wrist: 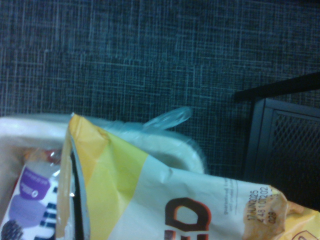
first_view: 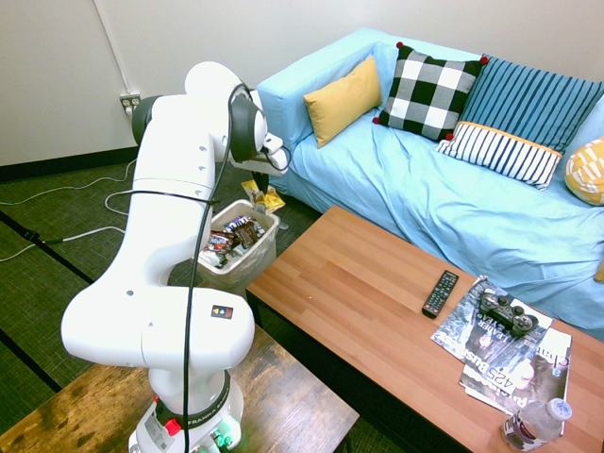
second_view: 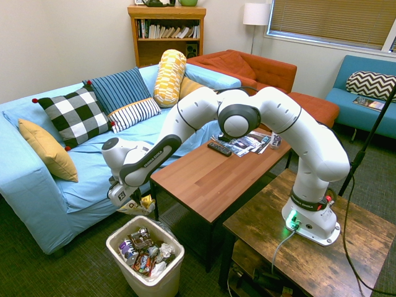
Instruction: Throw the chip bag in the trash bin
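Grey-green carpet [first_view: 57,208] with a crosshatched weave; plain pale wall [first_view: 208,28]. Chip bag [wrist: 190,200]: glossy foil, creased, yellow and white, pointed at one corner. Legible in wrist view: large dark letters "ED", and a stamped "17JUN2025" with further digits beneath. Hand [first_view: 262,192] clenched on the bag, which hangs in the air close to the trash bin [second_view: 115,240] rim; contact with the rim cannot be told.

Bin: white plastic, rectangular, rounded rim, clear liner [wrist: 170,118] with a loose loop projecting. Contents: crumpled wrappers [second_view: 143,265], brown, red, purple and white, shiny.

Beside it, bench [first_view: 330,283]: smooth reddish-brown wood-grain top, dark frame. On it: slim black remote [first_view: 440,293], and magazines [first_view: 505,354], one printed "425 Bus...", with a black game controller [first_view: 508,313] on them. Clear bottle [first_view: 536,425] with a label, near the corner.

Sofa [first_view: 377,179] draped in wrinkled light-blue cloth. Cushions: plain mustard [first_view: 342,100]; black-and-white check [first_view: 429,92] with red corner tufts; blue striped [first_view: 519,104]; white with dark stripes [first_view: 500,153].
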